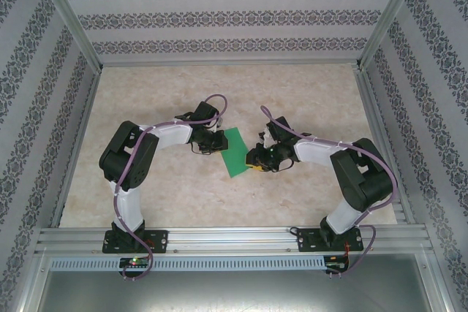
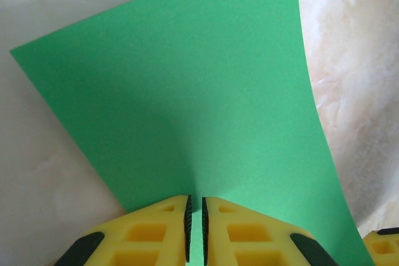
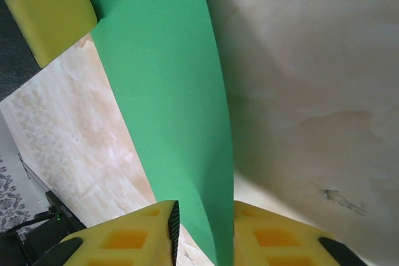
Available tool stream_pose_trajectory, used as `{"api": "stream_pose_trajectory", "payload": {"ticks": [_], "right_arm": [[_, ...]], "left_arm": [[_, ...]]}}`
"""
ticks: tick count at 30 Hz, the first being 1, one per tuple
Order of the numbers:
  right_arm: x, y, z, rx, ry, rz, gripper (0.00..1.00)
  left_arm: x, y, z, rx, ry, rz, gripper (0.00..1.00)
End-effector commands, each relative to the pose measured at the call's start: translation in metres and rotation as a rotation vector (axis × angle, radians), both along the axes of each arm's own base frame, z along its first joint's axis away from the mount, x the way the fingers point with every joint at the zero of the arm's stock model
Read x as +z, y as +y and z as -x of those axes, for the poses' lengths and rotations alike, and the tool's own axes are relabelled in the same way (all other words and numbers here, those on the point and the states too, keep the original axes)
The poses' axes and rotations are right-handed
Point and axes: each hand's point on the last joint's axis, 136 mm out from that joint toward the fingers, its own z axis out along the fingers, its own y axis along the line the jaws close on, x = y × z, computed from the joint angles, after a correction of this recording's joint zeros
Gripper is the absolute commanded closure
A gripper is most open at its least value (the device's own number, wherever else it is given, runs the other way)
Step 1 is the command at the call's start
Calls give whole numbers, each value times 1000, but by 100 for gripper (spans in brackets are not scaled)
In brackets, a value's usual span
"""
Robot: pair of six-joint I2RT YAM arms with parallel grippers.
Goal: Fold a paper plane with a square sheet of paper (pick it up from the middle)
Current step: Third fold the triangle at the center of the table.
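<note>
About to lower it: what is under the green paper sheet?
Around the square sheet of paper, pinched at its edge by the left end effector, marbled tabletop shows. The patch directly beneath is covered.

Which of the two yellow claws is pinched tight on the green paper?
The left gripper: its fingers nearly meet on the edge of the square sheet of paper. The right gripper has its fingers wider apart, the sheet passing between them.
</note>
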Motion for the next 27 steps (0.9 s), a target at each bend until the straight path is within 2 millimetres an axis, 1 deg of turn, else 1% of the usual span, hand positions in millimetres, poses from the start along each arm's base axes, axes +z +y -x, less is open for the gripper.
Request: {"api": "stream_pose_trajectory", "payload": {"ticks": [1,6,11,15,18,21,23,25,27], "right_arm": [[1,-8,-1,-45,-1,14,74],[4,-16,-2,-78,-15,17,75],[4,-14,-2,-87,-3,-7,81],[0,-15,-2,-104,12,-3,91],[1,-13,-4,-134,9,-21,97],[3,-9,-4,-184,12,-50,100],[5,-3,-5,-231,9,-75,100],[5,3,-4,-270,7,-80,100],[5,11,-3,-291,4,-84,100]], "left_arm": [[-13,9,7,-14,28,-40,84],[-15,9,8,-15,33,-42,84],[-15,9,8,-14,31,-44,85],[-13,8,5,-18,22,-41,85],[-5,7,0,-21,0,-30,85],[12,3,-8,-21,-50,1,85],[24,1,-12,-16,-90,22,85],[30,3,-13,-3,-112,26,85],[28,7,-12,9,-120,19,85]]}}
